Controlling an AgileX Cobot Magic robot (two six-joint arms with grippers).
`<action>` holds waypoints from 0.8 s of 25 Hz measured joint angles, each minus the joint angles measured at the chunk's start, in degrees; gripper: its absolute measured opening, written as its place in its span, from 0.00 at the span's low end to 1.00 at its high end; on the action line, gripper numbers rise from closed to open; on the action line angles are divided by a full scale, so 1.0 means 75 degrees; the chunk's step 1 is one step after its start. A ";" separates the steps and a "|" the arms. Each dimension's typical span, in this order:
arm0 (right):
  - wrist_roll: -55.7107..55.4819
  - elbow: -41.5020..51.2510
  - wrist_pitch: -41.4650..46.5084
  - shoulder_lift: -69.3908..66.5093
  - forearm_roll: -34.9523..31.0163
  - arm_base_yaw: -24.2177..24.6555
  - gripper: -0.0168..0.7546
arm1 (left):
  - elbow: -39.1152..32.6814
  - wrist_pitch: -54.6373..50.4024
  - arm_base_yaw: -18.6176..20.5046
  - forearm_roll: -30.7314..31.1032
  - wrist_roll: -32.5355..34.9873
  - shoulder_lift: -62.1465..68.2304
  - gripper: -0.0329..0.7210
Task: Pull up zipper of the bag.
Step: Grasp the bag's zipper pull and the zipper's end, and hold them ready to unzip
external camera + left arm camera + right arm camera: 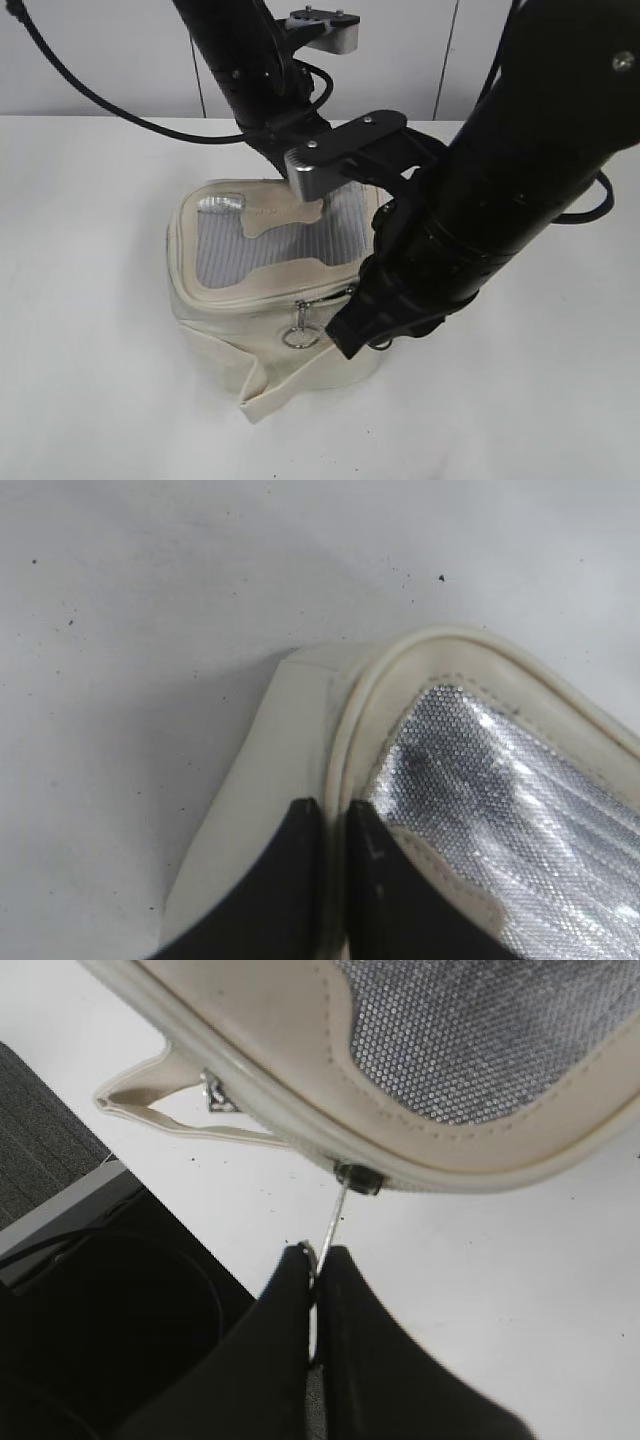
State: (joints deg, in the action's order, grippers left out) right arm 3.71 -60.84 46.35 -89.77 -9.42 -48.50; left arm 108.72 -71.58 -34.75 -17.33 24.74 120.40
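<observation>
The cream-white bag (pixel 225 330) stands mid-table, its grey mesh top (pixel 260 245) with the bone-shaped patch facing up. The left gripper (pixel 335 815) is shut on the piped rim at the edge of the bag's top panel (pixel 350 730); in the exterior view its tips are hidden behind the right arm's camera mount. The right gripper (pixel 318 1260) is shut on a metal ring pull whose slider (pixel 357 1177) sits on the zipper track under the rim (pixel 250 1085). In the exterior view the right gripper (pixel 345 335) is at the bag's front right corner. A second ring pull (pixel 300 335) hangs free at the front.
The flat cream strap (pixel 262 395) trails off the bag's front onto the white table (pixel 90 400). The right wrist view shows the table edge (pixel 150 1195) close by, with dark floor and a black round shape (pixel 110 1340) below. Black cables hang behind the arms.
</observation>
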 joint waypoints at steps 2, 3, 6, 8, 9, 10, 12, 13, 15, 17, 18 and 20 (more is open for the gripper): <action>-0.0008 0.0000 0.0000 0.0000 -0.0037 -0.0006 0.03 | -0.0007 0.0000 0.0000 0.0000 -0.0009 0.0000 0.10; -0.0014 0.0000 0.0000 0.0000 -0.0037 -0.0016 0.03 | -0.0007 -0.0007 0.0000 0.0000 -0.0024 0.0000 0.10; -0.0023 0.0000 0.0000 0.0000 -0.0043 -0.0043 0.03 | -0.0007 -0.0015 0.0000 0.0000 -0.0024 0.0000 0.10; -0.0023 0.0000 0.0000 0.0000 -0.0051 -0.0096 0.03 | -0.0007 -0.0029 0.0000 -0.0007 -0.0026 0.0000 0.10; -0.0023 0.0000 -0.0008 0.0000 -0.0058 -0.0104 0.03 | -0.0007 -0.0038 0.0000 -0.0014 -0.0026 0.0000 0.10; -0.0029 0.0000 -0.0008 0.0000 -0.0076 -0.0104 0.03 | -0.0007 -0.0038 -0.0008 -0.0014 -0.0026 0.0000 0.10; -0.0021 0.0000 -0.0015 0.0000 -0.0100 -0.0104 0.03 | -0.0007 -0.0047 -0.0008 -0.0014 -0.0026 0.0000 0.10; 0.0040 0.0000 -0.0023 0.0000 -0.0116 -0.0104 0.03 | -0.0007 -0.0047 -0.0008 -0.0014 -0.0026 0.0000 0.10; 0.0240 0.0000 -0.0047 0.0000 -0.0185 -0.0104 0.03 | -0.0007 -0.0056 -0.0008 -0.0014 -0.0026 0.0000 0.10; 0.0433 0.0000 -0.0063 0.0000 -0.0293 -0.0104 0.03 | -0.0007 -0.0092 -0.0008 -0.0014 -0.0026 0.0000 0.10; 0.0472 0.0000 -0.0072 0.0000 -0.0343 -0.0104 0.03 | -0.0007 -0.0107 -0.0015 -0.0014 -0.0026 0.0000 0.10; 0.0591 0.0000 -0.0077 -0.0038 -0.0456 -0.0104 0.03 | -0.0007 -0.0130 -0.0023 -0.0014 -0.0026 0.0000 0.10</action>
State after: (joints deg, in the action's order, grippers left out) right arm 8.14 -60.84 45.77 -90.06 -12.84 -49.29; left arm 108.67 -72.55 -34.93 -17.44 24.54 120.40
